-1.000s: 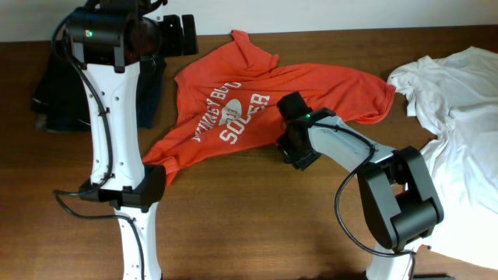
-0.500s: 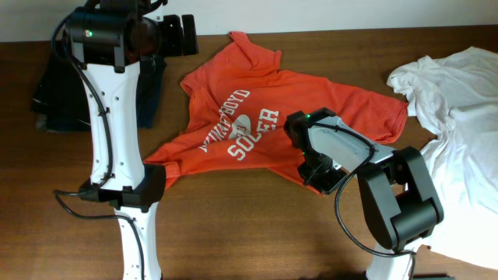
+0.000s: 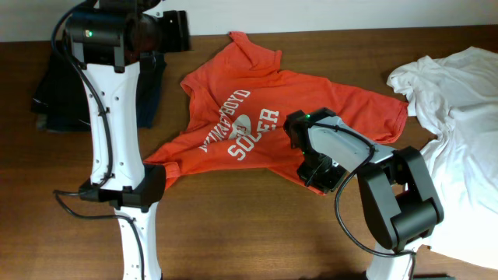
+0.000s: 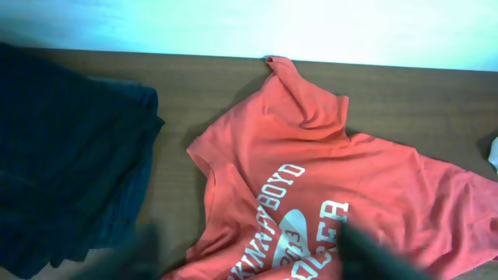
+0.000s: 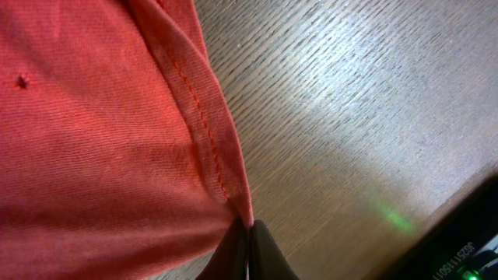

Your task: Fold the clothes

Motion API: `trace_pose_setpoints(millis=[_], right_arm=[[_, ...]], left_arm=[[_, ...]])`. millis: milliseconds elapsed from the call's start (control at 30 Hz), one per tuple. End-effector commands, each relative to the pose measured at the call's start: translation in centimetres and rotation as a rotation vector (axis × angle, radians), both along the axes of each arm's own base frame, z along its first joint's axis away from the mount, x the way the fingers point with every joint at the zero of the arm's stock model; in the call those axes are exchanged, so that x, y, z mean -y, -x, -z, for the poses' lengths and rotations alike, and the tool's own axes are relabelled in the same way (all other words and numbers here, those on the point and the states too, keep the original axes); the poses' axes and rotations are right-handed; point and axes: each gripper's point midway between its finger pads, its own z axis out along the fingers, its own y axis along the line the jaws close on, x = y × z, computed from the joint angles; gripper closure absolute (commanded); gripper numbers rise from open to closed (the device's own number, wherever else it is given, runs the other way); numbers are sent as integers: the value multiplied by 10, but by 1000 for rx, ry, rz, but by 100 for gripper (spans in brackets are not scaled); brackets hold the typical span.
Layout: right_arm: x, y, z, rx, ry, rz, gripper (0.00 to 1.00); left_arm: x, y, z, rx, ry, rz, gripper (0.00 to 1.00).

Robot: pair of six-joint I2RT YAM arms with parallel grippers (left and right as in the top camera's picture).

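Note:
The orange-red T-shirt point(image 3: 264, 117) with white soccer lettering lies spread out on the table, print side up. My right gripper point(image 3: 317, 175) is at its front right hem. In the right wrist view the right gripper point(image 5: 249, 233) is shut on the stitched hem of the shirt point(image 5: 93, 117), just above the wood. My left gripper point(image 3: 175, 19) hangs high over the table's back left, away from the cloth. In its own view the left gripper point(image 4: 253, 264) is open, two blurred dark fingers wide apart over the shirt point(image 4: 311, 179), with nothing between them.
A crumpled white T-shirt point(image 3: 459, 101) lies at the right side. Dark blue clothes point(image 3: 54, 85) lie at the back left, also seen as dark blue clothes point(image 4: 62, 155) in the left wrist view. Bare wooden table point(image 3: 233, 233) runs along the front.
My right gripper dragged the hem toward the front right, spreading the shirt flatter, then stopped. The left gripper has shifted slightly toward the back.

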Motion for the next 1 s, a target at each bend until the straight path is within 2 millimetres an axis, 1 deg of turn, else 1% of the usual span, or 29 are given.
trace_pose_setpoints(millis=[0,33,67,133,167,200,233,267,300,367,400,467,533,567,700,733,767,833,900,967], right_arm=[[2,2,-4,1,7,3,96],[3,4,-4,-7,10,3,96],[7,9,-7,-32,29,1,96],[14,14,-11,-54,65,-10,96],[15,15,-12,-57,70,-12,96],[14,14,-12,-53,68,-11,96],[14,13,-11,-49,66,-11,96],[15,14,-12,-55,69,-12,96],[17,17,-13,-65,80,-15,96],[23,22,-13,-83,107,-24,96],[25,26,-12,-94,114,-25,96],[29,33,-10,-118,127,-28,96],[35,44,-7,-150,147,-31,96],[42,50,-5,-165,177,-42,96],[51,64,1,-204,185,-22,96],[52,67,1,-214,189,-22,96],[54,70,2,-223,194,-22,96],[62,79,3,-254,199,5,96],[72,87,4,-281,200,50,96],[85,90,5,-298,201,110,96]], left_arm=[[1,-2,39,-122,-16,4,99],[2,-6,57,-168,-24,6,99],[4,-12,96,-271,-41,6,99],[5,-20,140,-368,-57,5,99],[6,-29,169,-408,-63,4,99],[8,-39,193,-426,-66,4,99],[10,-43,212,-445,-70,7,99],[12,-46,234,-477,-76,9,99],[12,-48,249,-494,-79,9,99],[13,-53,285,-532,-84,9,99],[14,-56,296,-536,-85,9,99],[15,-64,303,-515,-82,9,99],[16,-68,302,-498,-79,9,99],[16,-68,302,-497,-78,9,99],[20,-81,302,-447,-68,9,99],[25,-84,308,-435,-69,17,99],[31,-87,319,-434,-71,26,99],[41,-87,355,-459,-80,43,99],[44,-86,380,-478,-85,48,99],[43,-87,396,-484,-91,45,99]])
